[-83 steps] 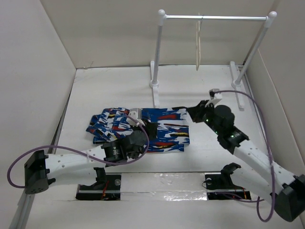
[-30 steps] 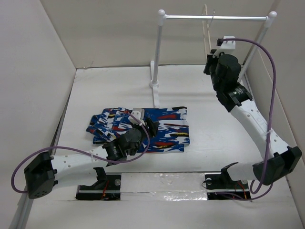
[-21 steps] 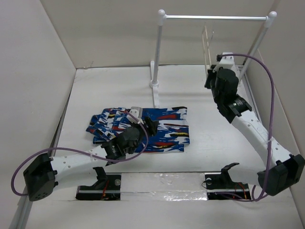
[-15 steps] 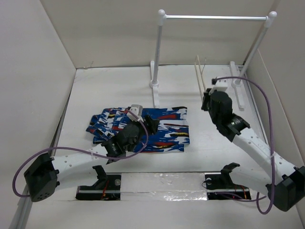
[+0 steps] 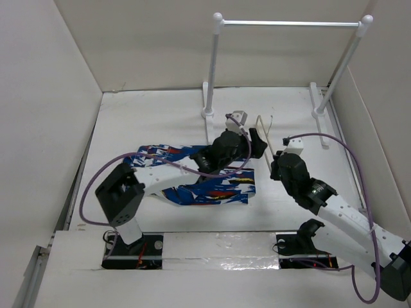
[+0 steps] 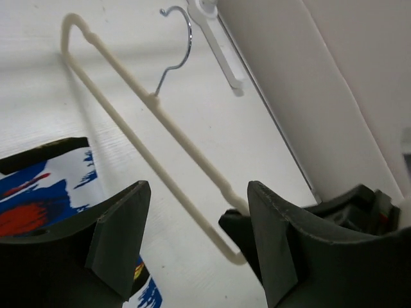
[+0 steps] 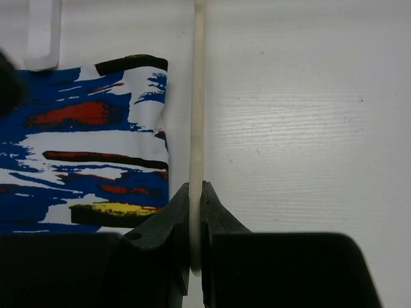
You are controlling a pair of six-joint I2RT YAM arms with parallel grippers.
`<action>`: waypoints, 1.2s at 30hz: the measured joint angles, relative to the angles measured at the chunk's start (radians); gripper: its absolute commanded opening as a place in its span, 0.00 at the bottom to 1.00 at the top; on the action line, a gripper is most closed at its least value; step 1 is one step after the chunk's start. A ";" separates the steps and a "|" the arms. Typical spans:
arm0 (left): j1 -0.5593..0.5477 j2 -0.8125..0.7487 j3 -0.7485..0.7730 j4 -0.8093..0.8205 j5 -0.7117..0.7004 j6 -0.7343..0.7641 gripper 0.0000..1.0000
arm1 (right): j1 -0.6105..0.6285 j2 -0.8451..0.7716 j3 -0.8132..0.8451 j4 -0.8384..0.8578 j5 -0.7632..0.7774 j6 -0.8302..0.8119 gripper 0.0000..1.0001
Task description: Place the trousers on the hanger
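Note:
The trousers lie flat on the table, blue with white, red, black and yellow streaks; they also show in the right wrist view and at the lower left of the left wrist view. The cream hanger stands low over the table just right of the trousers. My right gripper is shut on its thin bar. My left gripper reaches across the trousers to the hanger and is open; the hanger's lower corner sits beyond its fingertips, ungripped. The metal hook points away.
The tall white rail stand crosses the back, its posts on feet behind the hanger. One foot lies close to the trousers' far edge. White walls enclose the table on the left, back and right.
My right arm has brought the hanger down from the rail to the table beside the trousers. My left arm has swung right across the trousers to the hanger, and its jaws have widened.

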 measured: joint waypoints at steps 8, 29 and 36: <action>0.000 0.245 0.161 -0.056 0.090 -0.093 0.61 | 0.063 -0.011 -0.028 -0.010 0.006 0.051 0.00; -0.007 0.343 0.135 0.064 0.206 -0.305 0.00 | 0.137 0.034 -0.045 -0.019 0.038 0.111 0.10; -0.011 0.313 0.019 0.169 0.222 -0.330 0.00 | 0.182 -0.046 -0.055 -0.076 0.071 0.165 0.64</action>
